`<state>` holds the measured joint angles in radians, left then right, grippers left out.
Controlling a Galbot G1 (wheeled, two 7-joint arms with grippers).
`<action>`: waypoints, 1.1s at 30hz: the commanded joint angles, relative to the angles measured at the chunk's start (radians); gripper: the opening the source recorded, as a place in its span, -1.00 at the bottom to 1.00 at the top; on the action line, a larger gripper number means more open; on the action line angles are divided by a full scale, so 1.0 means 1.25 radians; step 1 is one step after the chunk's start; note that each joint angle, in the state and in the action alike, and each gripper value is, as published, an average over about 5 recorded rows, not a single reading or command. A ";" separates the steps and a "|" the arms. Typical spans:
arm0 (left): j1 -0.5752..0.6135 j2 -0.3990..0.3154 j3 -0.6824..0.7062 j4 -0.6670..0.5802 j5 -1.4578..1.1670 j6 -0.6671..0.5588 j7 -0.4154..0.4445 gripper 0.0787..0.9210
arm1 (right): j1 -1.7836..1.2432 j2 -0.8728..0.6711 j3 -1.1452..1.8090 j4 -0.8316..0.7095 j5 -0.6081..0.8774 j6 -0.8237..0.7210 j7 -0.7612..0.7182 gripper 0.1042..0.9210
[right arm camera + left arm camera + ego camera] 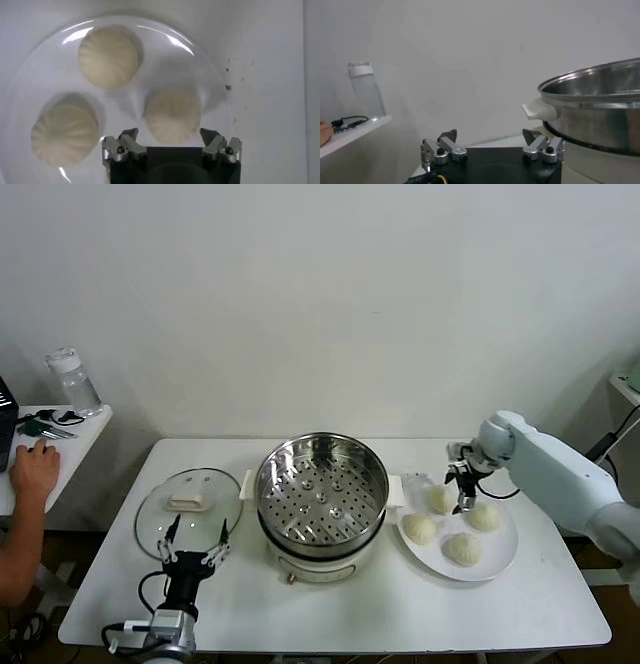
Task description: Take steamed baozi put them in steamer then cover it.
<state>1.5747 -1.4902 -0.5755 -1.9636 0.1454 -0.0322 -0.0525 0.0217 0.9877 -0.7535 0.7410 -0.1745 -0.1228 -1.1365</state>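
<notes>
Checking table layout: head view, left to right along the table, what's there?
Cover with the open left gripper beside it → steamer → white plate holding four baozi, open right gripper above them.

White-shelled right arm [560,474]; black, silver-screwed hands.

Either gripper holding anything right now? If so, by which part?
Nothing held. Right gripper is open above a baozi on the plate, not closed on it. Left gripper is open near the cover.
</notes>
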 commanded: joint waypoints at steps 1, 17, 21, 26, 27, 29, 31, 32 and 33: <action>-0.001 0.001 0.000 0.001 0.002 0.000 -0.001 0.77 | 0.007 0.033 0.002 -0.044 -0.014 0.004 -0.002 0.76; 0.011 0.001 -0.003 0.003 0.002 -0.005 -0.004 0.77 | 0.013 0.042 0.017 -0.056 -0.024 0.023 -0.007 0.50; 0.013 0.002 -0.001 0.005 0.003 -0.006 -0.005 0.77 | 0.030 0.022 -0.001 -0.025 -0.006 0.037 -0.011 0.49; 0.021 0.004 0.000 0.004 0.003 -0.009 -0.005 0.77 | 0.135 -0.036 -0.117 0.079 0.048 0.096 -0.024 0.50; 0.024 0.005 0.000 0.003 0.003 -0.009 -0.004 0.77 | 0.170 -0.047 -0.149 0.103 0.060 0.114 -0.028 0.50; 0.027 0.007 0.000 0.000 0.003 -0.009 -0.004 0.77 | 0.244 -0.063 -0.217 0.147 0.090 0.146 -0.034 0.50; 0.030 0.008 0.000 -0.001 0.003 -0.009 -0.004 0.77 | 0.316 -0.071 -0.279 0.184 0.120 0.176 -0.040 0.51; 0.030 0.008 -0.001 -0.002 0.003 -0.009 -0.004 0.77 | 0.354 -0.073 -0.310 0.203 0.132 0.195 -0.043 0.51; 0.031 0.009 -0.001 -0.003 0.003 -0.008 -0.004 0.77 | 0.390 -0.073 -0.339 0.221 0.141 0.214 -0.046 0.51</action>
<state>1.6107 -1.4808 -0.5761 -1.9646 0.1485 -0.0430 -0.0580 0.3195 0.9420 -1.0045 0.9021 -0.0707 0.0585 -1.1852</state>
